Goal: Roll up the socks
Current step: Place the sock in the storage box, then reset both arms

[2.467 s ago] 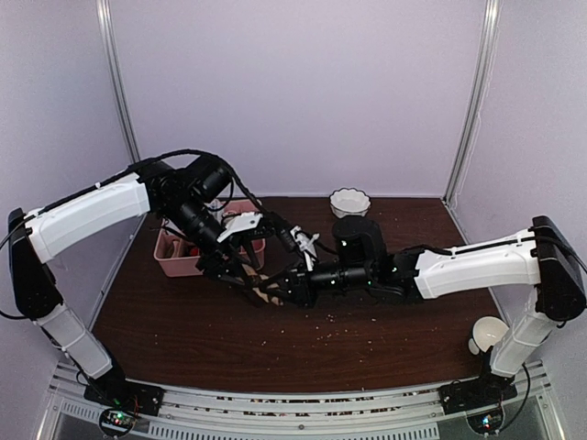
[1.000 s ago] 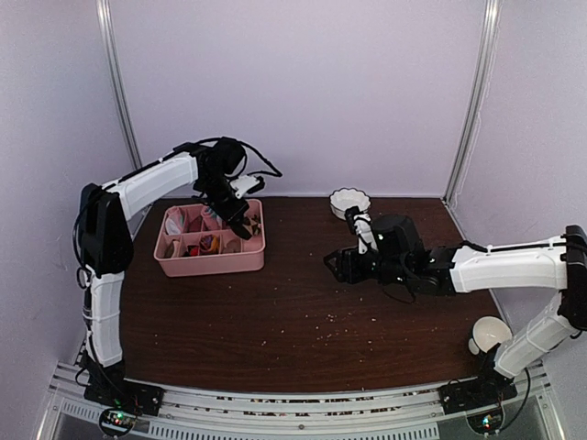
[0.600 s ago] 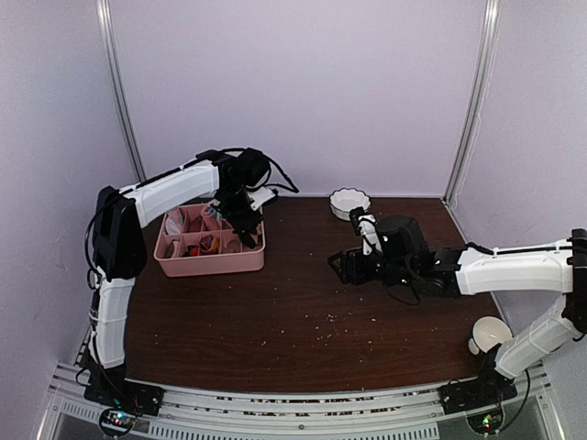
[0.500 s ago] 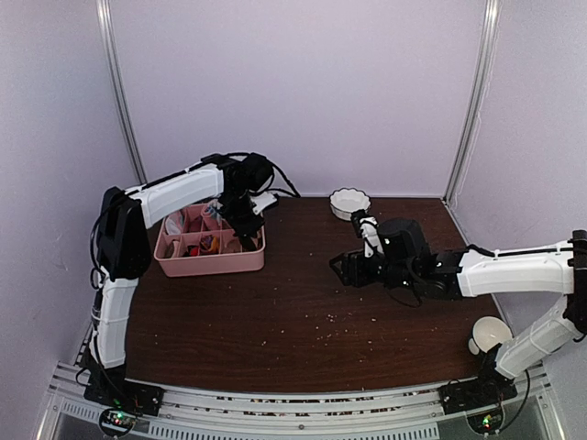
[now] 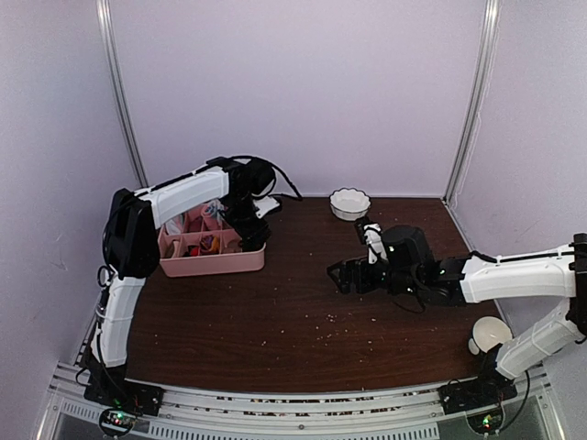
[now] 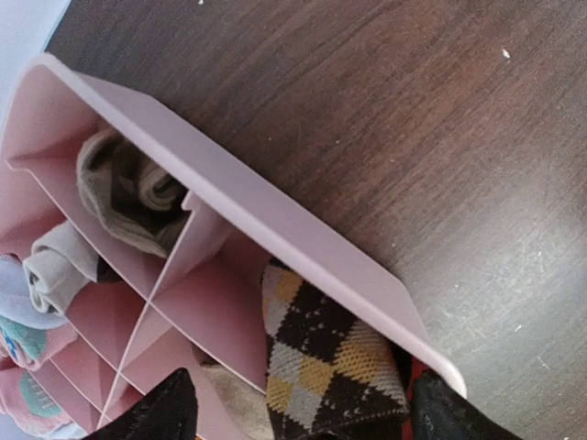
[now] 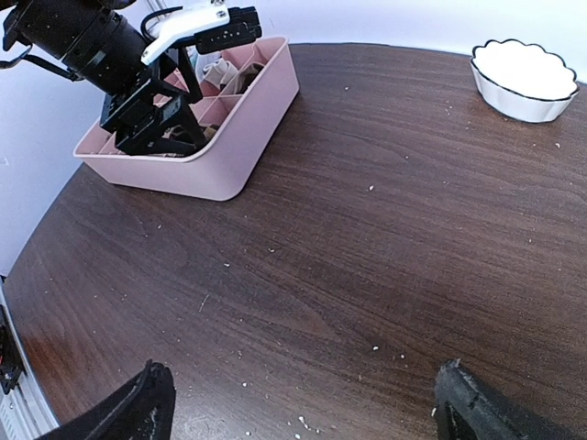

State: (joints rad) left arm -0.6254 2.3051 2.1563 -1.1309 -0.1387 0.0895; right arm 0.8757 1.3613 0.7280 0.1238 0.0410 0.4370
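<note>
1. Our left pincer (image 6: pixel 303 414) hangs wide open, empty, over the pink tray (image 6: pixel 275 229)
2. We see the socks (image 6: pixel 326 362) (diamonds on top) in its corner box
3. Our right pincer (image 7: pixel 307 408) is wide open, empty, above the table (image 7: pixel 367 229)

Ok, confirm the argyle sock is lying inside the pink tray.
Yes, the argyle sock sits in a compartment of the pink tray, inside its wall.

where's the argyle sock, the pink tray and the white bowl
dark brown and tan argyle fabric sock (image 6: pixel 321 362): left wrist view, on its diamond-patterned middle.
pink plastic divided tray (image 6: pixel 275 229): left wrist view, on its long outer wall.
white scalloped bowl (image 7: pixel 525 73): right wrist view, on its inside.
</note>
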